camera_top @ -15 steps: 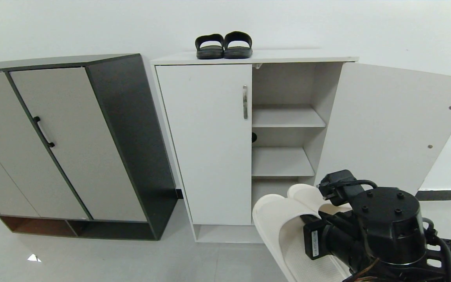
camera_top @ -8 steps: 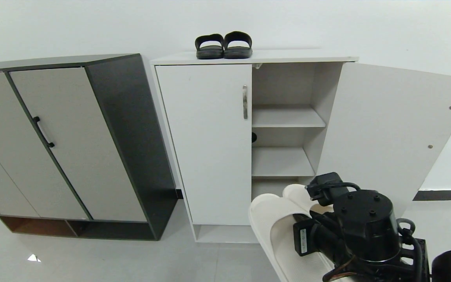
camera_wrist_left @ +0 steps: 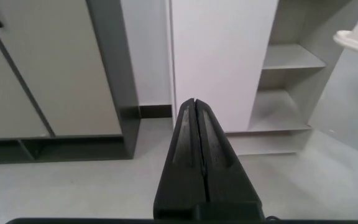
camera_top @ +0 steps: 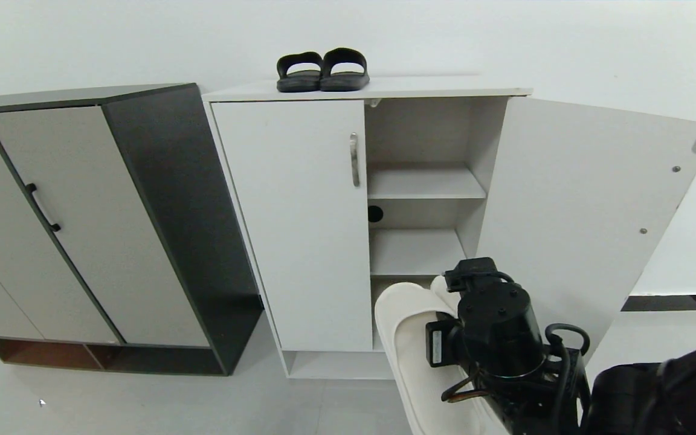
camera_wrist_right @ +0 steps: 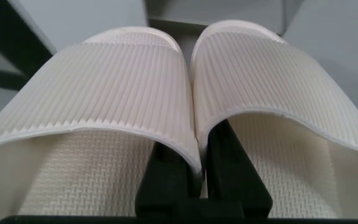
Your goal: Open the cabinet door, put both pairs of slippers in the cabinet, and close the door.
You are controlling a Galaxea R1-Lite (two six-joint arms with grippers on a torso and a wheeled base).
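Right gripper [camera_wrist_right: 199,177]: clamped on the white slippers [camera_top: 405,326]. One black finger sits under each strap, pinching the two inner strap edges together.
Left gripper [camera_wrist_left: 194,121]: fingers pressed flat together, holding nothing, low in the frame before the cabinet fronts.
Key relation: the toes of the white pair point up the head view toward the open right half of the cabinet [camera_top: 287,223]. Their long axis runs from the lower right of the frame toward the lowest opening, just beyond the toes. The right arm is the nearer one and carries the load.
White pair, make: soft, foam-like, cream. The straps are ribbed and the footbeds dimpled. The two lie side by side, touching.
Shelves: middle shelf [camera_top: 414,251] and upper shelf [camera_top: 423,184] are flat, white and bare. The bottom bay is partly hidden behind the toes.
Open door [camera_top: 583,205]: swung wide at centre right, a smooth white panel close beside the arm. I judge it leaves little room on that side.
Black slippers [camera_top: 322,71]: matte, rubbery, paired on the cabinet top at upper centre, well apart from both grippers.
Dark cabinet [camera_top: 161,211]: at left, doors shut.
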